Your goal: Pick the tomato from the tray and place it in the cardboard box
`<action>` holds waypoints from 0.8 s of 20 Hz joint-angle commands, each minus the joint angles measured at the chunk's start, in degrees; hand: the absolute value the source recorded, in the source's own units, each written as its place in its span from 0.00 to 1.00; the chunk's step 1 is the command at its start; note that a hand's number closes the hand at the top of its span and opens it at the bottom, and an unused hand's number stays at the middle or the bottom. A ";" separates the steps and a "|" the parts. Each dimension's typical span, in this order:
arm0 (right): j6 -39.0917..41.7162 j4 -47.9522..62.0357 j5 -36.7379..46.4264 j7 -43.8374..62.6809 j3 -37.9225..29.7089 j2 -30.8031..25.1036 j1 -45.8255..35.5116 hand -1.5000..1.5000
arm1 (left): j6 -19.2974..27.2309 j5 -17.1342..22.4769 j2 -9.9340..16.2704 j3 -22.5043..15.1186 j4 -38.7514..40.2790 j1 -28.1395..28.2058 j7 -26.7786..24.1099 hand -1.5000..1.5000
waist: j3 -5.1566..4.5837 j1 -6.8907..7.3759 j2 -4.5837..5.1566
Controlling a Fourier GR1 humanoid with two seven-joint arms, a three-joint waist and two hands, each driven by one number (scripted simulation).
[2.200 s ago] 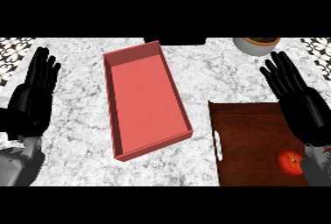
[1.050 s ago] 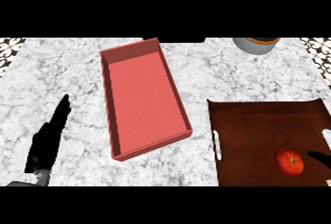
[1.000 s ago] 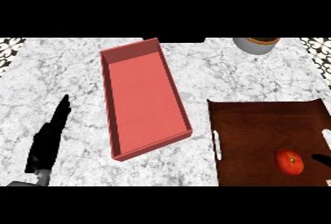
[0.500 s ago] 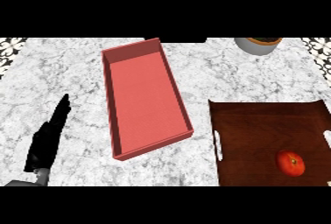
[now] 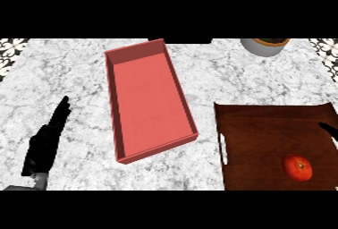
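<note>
Red and untouched, the tomato lies on the dark brown tray at about four o'clock in the head view, a little right of the tray's middle. Nothing of the task is done yet: the tomato must be grasped, lifted, carried to eleven o'clock and set down in the box, a long reddish open box that stands just beside the tray at the centre, with nothing in it.

At eight o'clock the left hand is seen edge-on, fingers straight and pressed together, holding nothing, well apart from both tray and box. At three o'clock a small black tip at the frame's edge is probably the right hand; I cannot tell how its fingers stand.

White-grey marbled stone forms the desk. A pale round pot sits at one o'clock, cut by the frame, and patterned tile shows at the upper corners.
</note>
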 commanded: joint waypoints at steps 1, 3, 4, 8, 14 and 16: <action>0.91 2.28 5.80 3.03 2.62 4.88 -1.96 0.00 | -3.00 -0.22 -0.07 2.75 3.54 -1.54 -1.82 0.50 | 0.03 -0.05 0.04; 3.87 1.52 5.97 7.70 2.83 5.32 -5.27 0.00 | -0.68 -2.82 -2.50 0.11 -1.07 -0.96 2.07 0.50 | 0.03 0.15 0.03; 4.77 0.47 6.43 9.07 2.84 6.26 -4.98 0.00 | -0.80 -2.68 -3.16 1.24 -0.15 -0.48 0.17 0.50 | 0.02 0.06 0.01; 5.42 3.10 10.67 5.65 1.57 9.89 -2.49 0.00 | -1.72 -4.81 -3.65 2.58 -0.14 1.10 -0.74 0.50 | 0.03 -0.08 -0.02; 4.61 6.11 16.92 -1.11 0.62 14.49 1.12 0.00 | -3.50 -5.27 -5.65 3.30 -4.55 3.57 0.89 0.50 | 0.05 -0.04 -0.05; 5.80 4.37 17.61 -1.68 -0.16 15.58 3.19 0.00 | -2.71 -7.61 -7.51 3.41 -0.68 2.05 -0.22 0.50 | 0.03 -0.27 -0.04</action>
